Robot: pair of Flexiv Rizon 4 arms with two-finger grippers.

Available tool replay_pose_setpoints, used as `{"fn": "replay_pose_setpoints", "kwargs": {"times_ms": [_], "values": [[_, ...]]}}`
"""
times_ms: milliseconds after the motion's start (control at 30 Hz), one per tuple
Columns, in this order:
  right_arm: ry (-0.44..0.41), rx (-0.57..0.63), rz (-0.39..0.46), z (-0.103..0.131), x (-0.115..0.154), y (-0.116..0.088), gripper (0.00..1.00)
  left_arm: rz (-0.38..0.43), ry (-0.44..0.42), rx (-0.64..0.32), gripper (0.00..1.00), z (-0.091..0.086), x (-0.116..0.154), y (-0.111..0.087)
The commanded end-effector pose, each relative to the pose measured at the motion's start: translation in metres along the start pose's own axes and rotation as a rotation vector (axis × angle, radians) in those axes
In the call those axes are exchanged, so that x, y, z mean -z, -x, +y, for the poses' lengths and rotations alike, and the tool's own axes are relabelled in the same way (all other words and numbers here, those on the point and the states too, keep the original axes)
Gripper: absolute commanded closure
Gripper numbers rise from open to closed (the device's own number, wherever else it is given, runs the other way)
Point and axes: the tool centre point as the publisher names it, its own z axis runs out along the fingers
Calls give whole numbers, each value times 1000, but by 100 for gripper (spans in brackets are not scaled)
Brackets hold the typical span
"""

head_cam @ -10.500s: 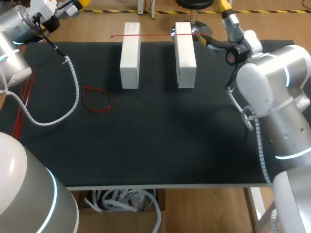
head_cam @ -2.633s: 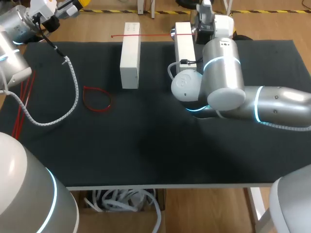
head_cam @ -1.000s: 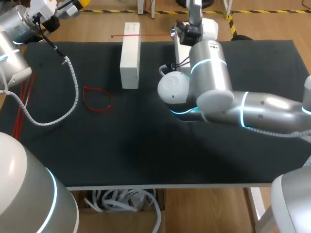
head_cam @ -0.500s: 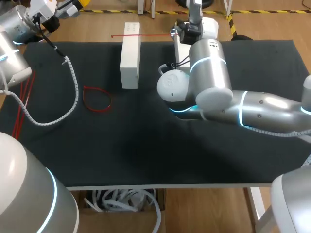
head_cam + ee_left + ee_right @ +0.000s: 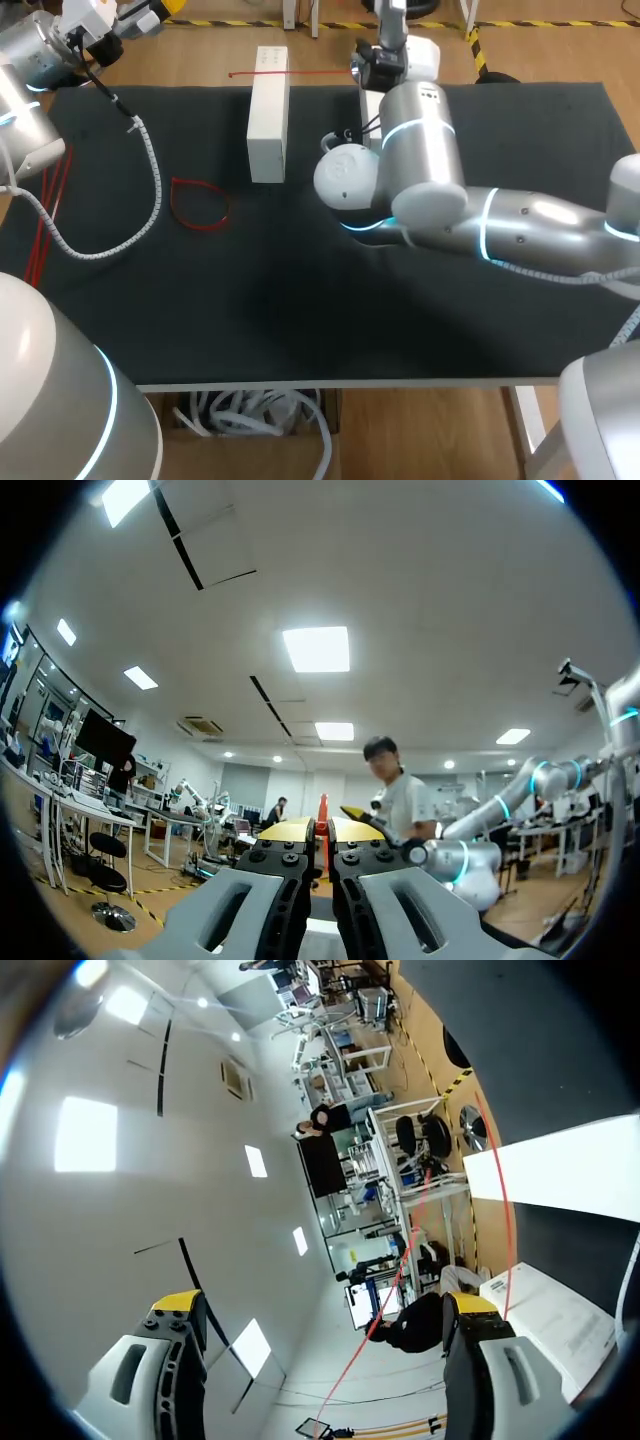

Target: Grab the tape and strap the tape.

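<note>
Black table [image 5: 300, 320]: white blocks [image 5: 268, 120], red tape loop [image 5: 200, 205]

The right gripper [image 5: 325, 1305] stands with its yellow-tipped fingers [image 5: 178, 1305] spread wide and nothing touching between them. Just beside one finger lies the near white block [image 5: 555, 1325], with the far white block [image 5: 570, 1165] beyond it on the black mat [image 5: 540, 1030]. A thin red strap [image 5: 510, 1230] crosses both blocks
</note>
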Motion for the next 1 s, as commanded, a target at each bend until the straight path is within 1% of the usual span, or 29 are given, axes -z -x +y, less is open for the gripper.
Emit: {"fn": "replay_pose_setpoints", "kwargs": {"times_ms": [33, 67, 100, 133, 167, 200, 233, 300, 333, 400, 433, 1000], "values": [[8, 6, 0, 0, -1, 1, 0, 4, -1, 0, 100, 1, 1, 1], [10, 6, 1, 0, -1, 1, 11, 4, -1, 0, 100, 1, 1, 1], [11, 6, 2, 1, -1, 1, 48, 4, -1, 0, 100, 1, 1, 1], [12, 6, 3, 1, -1, 1, 54, 4, -1, 0, 100, 1, 1, 1], [13, 6, 3, 1, -1, 1, 57, 4, -1, 0, 100, 1, 1, 1], [13, 5, 4, 1, -1, 1, 67, 4, -1, 0, 100, 1, 1, 1], [14, 6, 5, 1, -1, 1, 80, 4, -1, 0, 100, 1, 1, 1], [15, 8, 4, 1, -1, 1, 99, 4, -1, 0, 100, 1, 1, 1], [16, 8, 3, 2, -1, 1, 100, 4, -1, 0, 100, 1, 1, 1], [16, 9, 3, 2, -1, 1, 98, 4, -1, 0, 100, 1, 1, 1], [16, 9, 4, 2, -1, 1, 100, 4, -1, 0, 100, 1, 1, 1], [9, 10, 10, 1, -3, 0, 100, 4, -1, 0, 100, 1, 1, 1]]}}
